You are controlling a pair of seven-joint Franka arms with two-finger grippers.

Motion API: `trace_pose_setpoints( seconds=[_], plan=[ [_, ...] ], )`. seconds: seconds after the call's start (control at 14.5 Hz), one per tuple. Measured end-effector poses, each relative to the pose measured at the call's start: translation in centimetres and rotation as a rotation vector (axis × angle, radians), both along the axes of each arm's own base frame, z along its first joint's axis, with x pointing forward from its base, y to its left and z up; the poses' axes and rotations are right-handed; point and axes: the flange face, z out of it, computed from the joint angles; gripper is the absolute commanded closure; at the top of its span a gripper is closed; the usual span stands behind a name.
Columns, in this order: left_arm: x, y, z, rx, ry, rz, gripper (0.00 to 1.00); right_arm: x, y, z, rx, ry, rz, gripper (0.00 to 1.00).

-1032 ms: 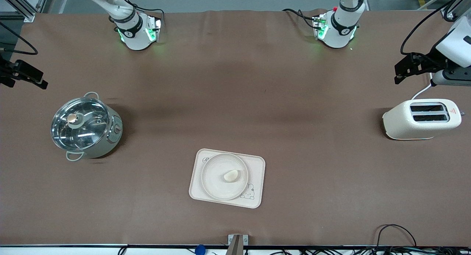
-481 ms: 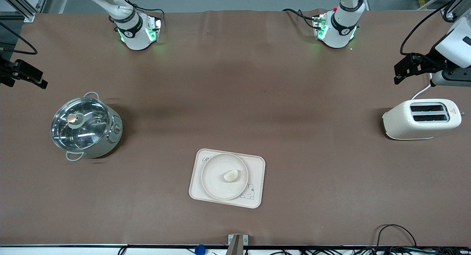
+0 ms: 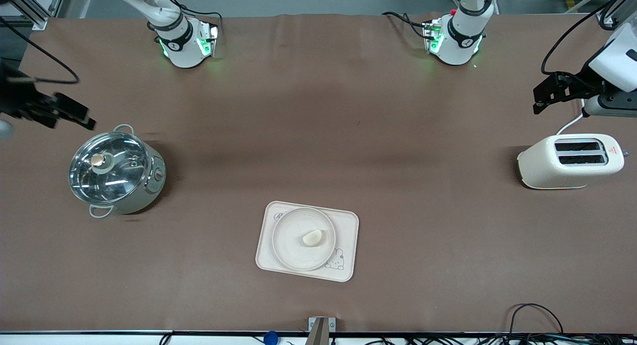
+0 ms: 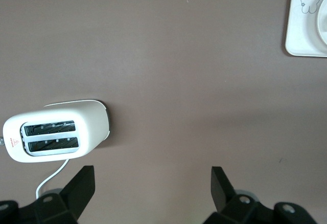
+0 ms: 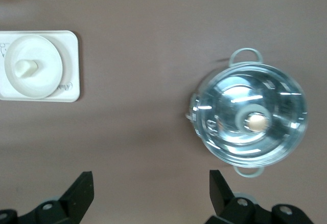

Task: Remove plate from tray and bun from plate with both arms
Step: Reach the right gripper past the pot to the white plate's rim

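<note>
Right gripper (image 3: 74, 117) hangs over the desk (image 3: 318, 126) just beside the glass-lidded pot (image 3: 115, 172), fingers spread wide, holding nothing. Bun (image 3: 312, 237) on plate (image 3: 298, 250), plate on tray (image 3: 348, 223); only an "R" (image 3: 278, 215) reads, beside a bunny drawing (image 3: 337, 260). Left gripper (image 3: 545, 96) over the toaster (image 3: 570, 161), wide apart, empty. Left wrist view shows the toaster and tray's bunny corner.

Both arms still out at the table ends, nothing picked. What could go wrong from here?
1. The bun lies loose on the plate; tilting the plate while lifting it off the tray could roll the bun off.
2. The open right gripper hangs by the lidded pot; a low sweep toward the tray might clip it.
3. The open left gripper is above the toaster and its cord; same hazard.
</note>
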Motion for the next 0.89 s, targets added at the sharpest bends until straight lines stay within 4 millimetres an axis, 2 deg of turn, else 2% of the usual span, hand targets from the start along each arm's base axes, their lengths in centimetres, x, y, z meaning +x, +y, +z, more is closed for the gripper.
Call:
trace_pose_setpoints(
  seconds=[0.14,0.28,0.48,0.62,0.76,0.89],
  plan=[
    [0.0,0.0,0.0,0.0,0.0,0.0,0.0,1.7,3.2,-3.7,0.004,0.043,-0.033,0.0],
    [0.0,0.0,0.0,0.0,-0.001,0.0,0.0,2.9,5.5,-6.7,0.002,0.074,-0.062,0.0],
    [0.0,0.0,0.0,0.0,-0.001,0.0,0.0,4.1,7.0,-10.7,-0.001,0.104,-0.096,0.0],
    [0.0,0.0,0.0,0.0,-0.001,0.001,0.0,4.4,8.4,-12.6,-0.002,0.109,-0.131,0.0],
    [0.0,0.0,0.0,0.0,-0.001,0.001,0.0,4.5,11.3,-14.8,-0.004,0.11,-0.146,0.0],
    [0.0,0.1,0.0,0.0,-0.001,0.001,0.0,4.7,15.2,-17.8,-0.005,0.103,-0.161,0.0]
  ],
)
